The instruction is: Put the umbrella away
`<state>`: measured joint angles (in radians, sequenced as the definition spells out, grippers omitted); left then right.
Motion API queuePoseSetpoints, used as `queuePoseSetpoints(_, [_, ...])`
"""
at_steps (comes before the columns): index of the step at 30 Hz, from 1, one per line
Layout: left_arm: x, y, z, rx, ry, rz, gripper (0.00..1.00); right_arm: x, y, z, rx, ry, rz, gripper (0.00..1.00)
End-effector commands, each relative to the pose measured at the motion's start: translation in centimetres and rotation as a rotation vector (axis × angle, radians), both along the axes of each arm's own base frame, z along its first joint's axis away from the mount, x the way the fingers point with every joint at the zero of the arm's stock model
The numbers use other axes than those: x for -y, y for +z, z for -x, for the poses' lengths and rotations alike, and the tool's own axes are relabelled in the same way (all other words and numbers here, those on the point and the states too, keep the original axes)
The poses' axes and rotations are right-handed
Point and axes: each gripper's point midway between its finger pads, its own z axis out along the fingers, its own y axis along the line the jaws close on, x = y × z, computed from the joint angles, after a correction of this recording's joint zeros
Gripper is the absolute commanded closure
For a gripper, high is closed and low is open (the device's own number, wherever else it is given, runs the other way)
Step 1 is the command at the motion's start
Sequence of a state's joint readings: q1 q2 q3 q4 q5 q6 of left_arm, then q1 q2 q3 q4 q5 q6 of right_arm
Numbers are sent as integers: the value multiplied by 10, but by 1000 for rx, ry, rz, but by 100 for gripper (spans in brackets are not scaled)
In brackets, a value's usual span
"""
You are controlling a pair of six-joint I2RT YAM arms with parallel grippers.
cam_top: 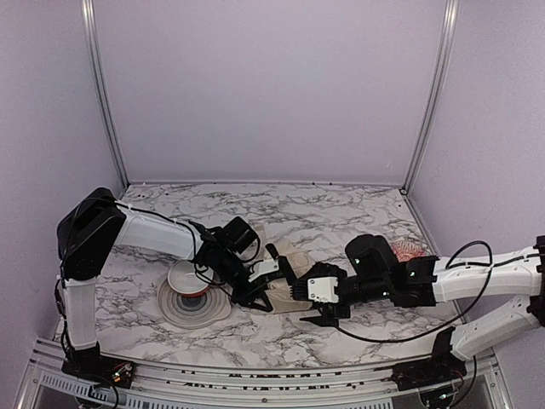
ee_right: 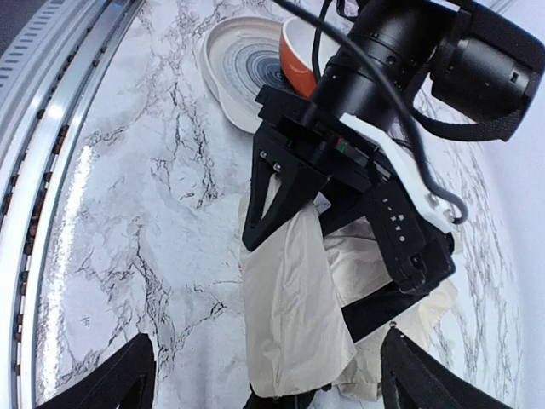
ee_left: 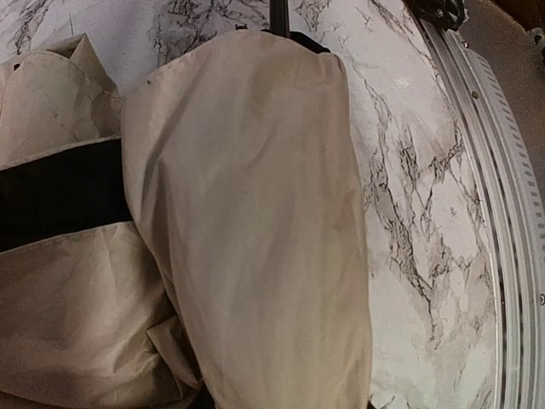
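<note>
A grey-veined marble tabletop (cam_top: pixel 341 213) sits between plain lavender walls, with a metal rail along its near edge. The umbrella (cam_top: pixel 288 271) lies low and a little left of centre in the overhead view, a crumpled heap of cream fabric between the two arms. In the left wrist view its cloth (ee_left: pixel 247 213) fills most of the frame, with a band of black lining at the left and a thin black shaft (ee_left: pixel 278 13) at the top edge.

The left tool (cam_top: pixel 255 291) is on the left side of the heap. Seen from the right wrist camera, this tool (ee_right: pixel 324 273) has its two black fingers on either side of a fold of cream fabric, clamped on the umbrella.

The right tool (cam_top: pixel 305 305) points at the heap from the right. Its fingers stand wide apart and hold nothing; in its own camera the tool (ee_right: pixel 268 388) has its tips in the lower corners, with the near end of the umbrella (ee_right: pixel 289 341) between them and untouched.

A pale round plate (cam_top: pixel 192 308) lies just left of the umbrella, and a bowl (cam_top: pixel 186 277) with red on it rests on the plate.
</note>
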<state>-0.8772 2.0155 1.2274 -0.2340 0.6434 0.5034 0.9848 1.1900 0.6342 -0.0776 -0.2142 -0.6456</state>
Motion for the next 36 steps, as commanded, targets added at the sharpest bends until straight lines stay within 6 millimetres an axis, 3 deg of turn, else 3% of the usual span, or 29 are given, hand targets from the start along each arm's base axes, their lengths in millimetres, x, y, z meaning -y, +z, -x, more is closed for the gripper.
queuePoseSetpoints(1, [-54,-54,60,-354,27,-319,91,-14,-14,-23,170,-42,113,11])
queuePoseSetpoints(7, [-57,-57,59,-383,37,-333,91,-26,-59,-34,159,-37,293,11])
queuePoseSetpoints(14, [-58,-59,61,-404,29,-337,90,-21,-86,-40,170,-38,391,18])
queuePoseSetpoints(17, [-57,-59,61,-415,27,-335,90,-20,-95,-40,152,-34,420,32])
queuePoseSetpoints(21, [-56,-58,59,-422,31,-327,85,-19,-102,-39,127,-38,447,61])
queuePoseSetpoints(25, [-51,-52,42,-392,82,-311,58,-19,-102,-32,92,-21,445,71])
queuePoseSetpoints(28, [-40,-25,17,-292,146,-199,46,-16,-105,-23,42,-5,453,75])
queuePoseSetpoints(31, [-32,15,-11,-146,236,-40,37,-11,-112,-11,-42,5,476,76])
queuePoseSetpoints(36, [-40,83,-20,137,286,255,31,-10,-122,14,-224,25,488,77])
